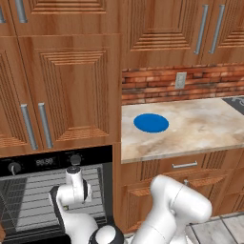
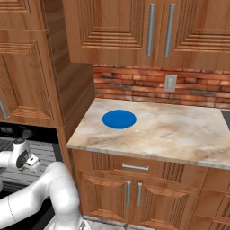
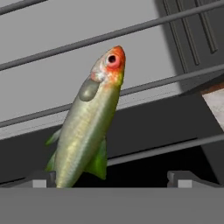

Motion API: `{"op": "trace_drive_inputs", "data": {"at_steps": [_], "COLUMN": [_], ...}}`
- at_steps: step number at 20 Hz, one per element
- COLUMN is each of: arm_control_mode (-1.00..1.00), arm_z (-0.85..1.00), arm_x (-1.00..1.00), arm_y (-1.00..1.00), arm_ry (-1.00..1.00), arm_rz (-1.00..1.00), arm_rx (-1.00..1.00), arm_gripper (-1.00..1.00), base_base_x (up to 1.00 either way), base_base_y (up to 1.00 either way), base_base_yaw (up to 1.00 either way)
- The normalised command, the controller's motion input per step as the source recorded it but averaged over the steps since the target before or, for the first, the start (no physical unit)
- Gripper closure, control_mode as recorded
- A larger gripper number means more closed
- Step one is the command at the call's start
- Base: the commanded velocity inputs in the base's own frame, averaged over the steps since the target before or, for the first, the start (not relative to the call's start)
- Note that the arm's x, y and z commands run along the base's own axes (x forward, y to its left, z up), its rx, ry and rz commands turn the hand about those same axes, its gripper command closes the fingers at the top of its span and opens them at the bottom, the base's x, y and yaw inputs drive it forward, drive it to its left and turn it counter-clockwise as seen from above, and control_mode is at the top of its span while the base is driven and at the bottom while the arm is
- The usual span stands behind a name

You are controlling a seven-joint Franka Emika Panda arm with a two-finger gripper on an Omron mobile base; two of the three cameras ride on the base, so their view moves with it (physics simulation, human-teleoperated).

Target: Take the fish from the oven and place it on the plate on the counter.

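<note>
In my hand view the fish (image 3: 87, 127) lies on the oven rack (image 3: 144, 26), mid frame, just above my pincer (image 3: 111, 178). In the left base view the oven (image 1: 47, 190) sits lower left, and the plate (image 1: 151, 123) rests on the tabletop (image 1: 200, 128) at its right.

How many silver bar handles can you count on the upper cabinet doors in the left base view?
4. Two stand side by side on the tall doors left of the counter; two more hang at top right above the brick wall. Others may be cut off at the top edge.
</note>
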Motion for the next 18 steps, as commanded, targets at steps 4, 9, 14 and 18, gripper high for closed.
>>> {"op": "trace_drive_inputs", "data": {"at_steps": [4,9,14,18], "arm_control_mode": [-1.00,-1.00,-1.00,-1.00], "arm_z": [-0.08,-0.38,-0.49,-0.51], "arm_x": [-0.03,-0.38,-0.69,-0.80], "arm_y": [0.39,0.34,0.40,0.42], "arm_ry": [-0.05,0.00,0.05,0.08], "arm_rz": [0.00,0.00,0.00,0.00], "arm_rx": [-0.07,-0.03,-0.02,-0.02], "arm_gripper": [-1.00,-1.00,-1.00,-1.00], "base_base_x": [0.00,0.00,0.00,0.00], "base_base_y": [0.00,0.00,0.00,0.00], "base_base_yaw": [0.00,0.00,0.00,0.00]}}
